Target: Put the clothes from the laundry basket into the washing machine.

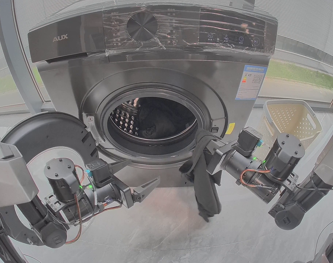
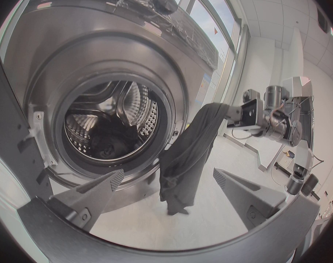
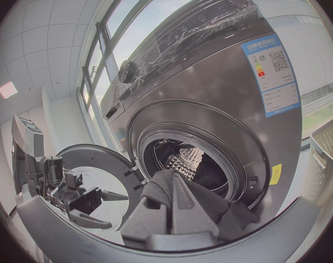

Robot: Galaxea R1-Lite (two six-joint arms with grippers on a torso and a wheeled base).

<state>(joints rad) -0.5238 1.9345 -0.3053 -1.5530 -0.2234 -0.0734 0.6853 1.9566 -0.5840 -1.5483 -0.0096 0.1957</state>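
Head view puts my left jaws nearest, low over the floor (image 1: pixel 166 231) beside the swung-open door (image 1: pixel 46 132), spread wide and holding nothing. My right jaws are a little farther on, just off the lower right rim of the port (image 1: pixel 111 143). They are pressed together on the top of a dark garment (image 1: pixel 205 179), which hangs in a long fold toward the floor. I cannot tell whether its hem touches the floor.

Behind both arms stands the washing machine (image 1: pixel 64 77), its drum (image 1: pixel 124 119) open to me with other dark clothing (image 1: pixel 163 119) already lying inside. Farthest off, on the floor by the machine's right side, is the laundry basket (image 1: pixel 292 119). What shows of its inside holds no cloth.

I judge I am at the loading step: the piece is lifted and carried to the port but not yet through it. The next move calls for closing my left jaws on the hanging tail. My right jaws then part, leaving the piece to the left ones. The risk is the tail draping over the rim or slipping back out.
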